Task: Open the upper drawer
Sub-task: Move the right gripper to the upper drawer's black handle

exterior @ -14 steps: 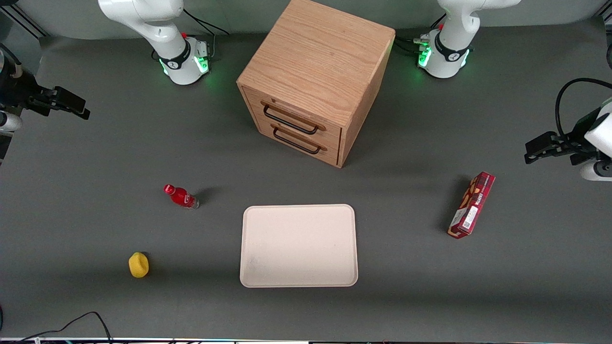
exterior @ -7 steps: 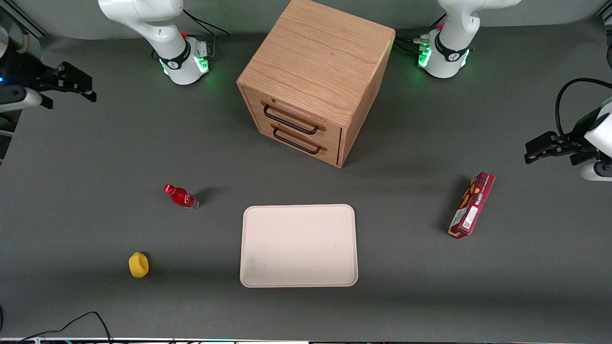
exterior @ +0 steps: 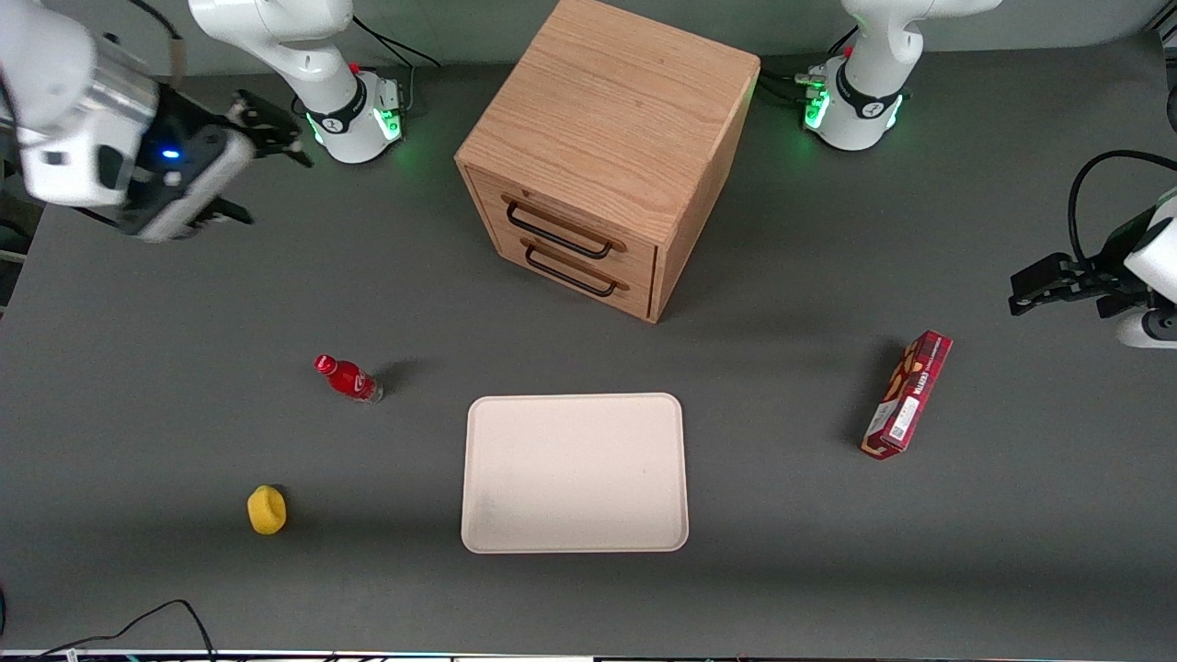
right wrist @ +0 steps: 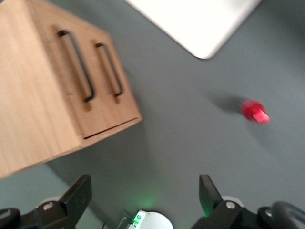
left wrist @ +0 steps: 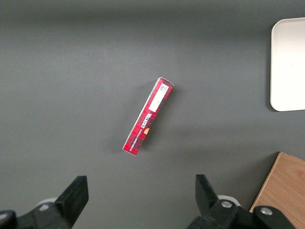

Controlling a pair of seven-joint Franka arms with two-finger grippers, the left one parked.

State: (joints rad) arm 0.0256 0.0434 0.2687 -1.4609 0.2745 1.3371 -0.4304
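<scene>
Grey table point(exterior: 828, 570) carries oak cabinet point(exterior: 611, 119); upper drawer point(exterior: 563, 227) shut, handle level, well apart from wide-open, empty gripper point(exterior: 246, 161).

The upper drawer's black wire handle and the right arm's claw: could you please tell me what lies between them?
Only bare grey table, as the front view shows; the open claw hangs apart from the oak cabinet's upper drawer.

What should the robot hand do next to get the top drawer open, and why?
Probably travel toward the cabinet and line up with the upper drawer's handle. The upper drawer looks shut, and the gripper, fingers open, hovers well away at the working arm's end of the table, holding nothing.
</scene>
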